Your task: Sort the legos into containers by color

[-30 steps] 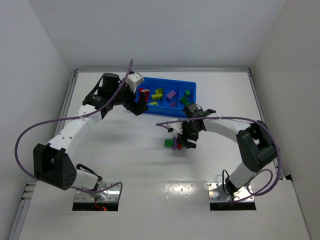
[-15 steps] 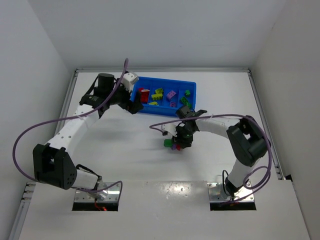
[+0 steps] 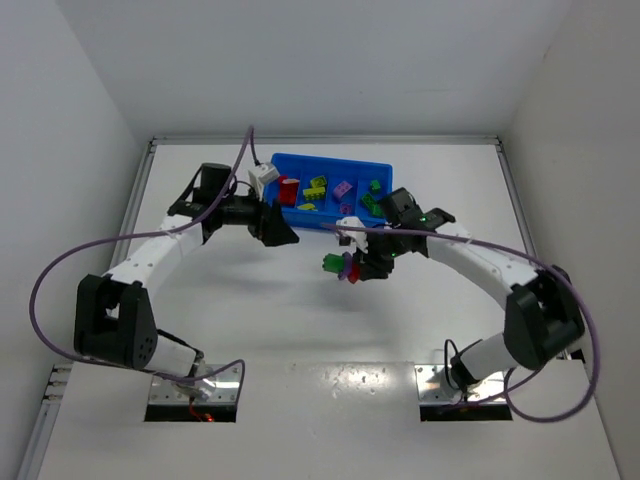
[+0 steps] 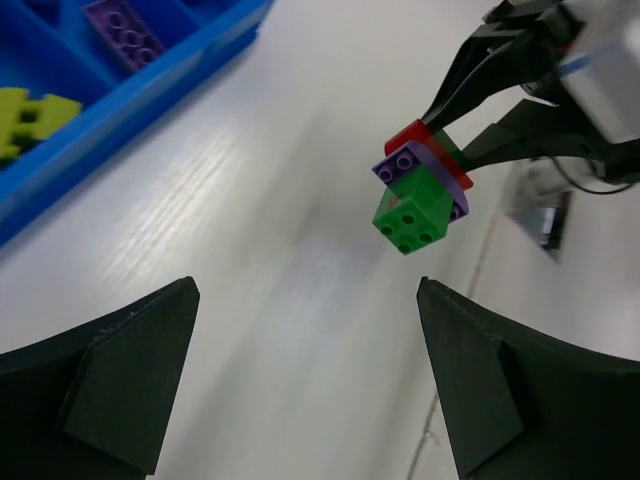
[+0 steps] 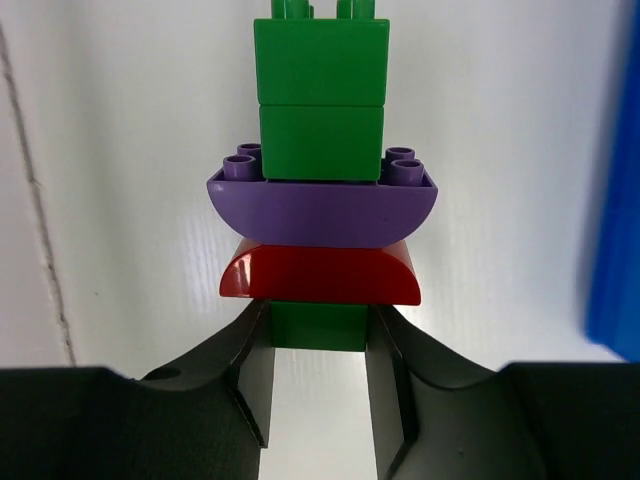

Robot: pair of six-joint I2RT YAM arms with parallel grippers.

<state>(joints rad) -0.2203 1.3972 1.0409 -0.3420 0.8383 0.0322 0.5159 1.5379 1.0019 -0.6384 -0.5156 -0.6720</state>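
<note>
Your right gripper clamps only the end green brick of the joined stack; left gripper gapes empty; pulling askew could snap joints, scattering bricks outside the blue tray.

Robotics lab: white-walled cell, arms bolted to table.

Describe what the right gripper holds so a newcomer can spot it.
Start at the blue tray at the far side of the table; just in front of it, the right gripper is shut on a lego stack. It runs green, red, purple, green, and it alone is outside the tray, where the other bricks lie.
</note>
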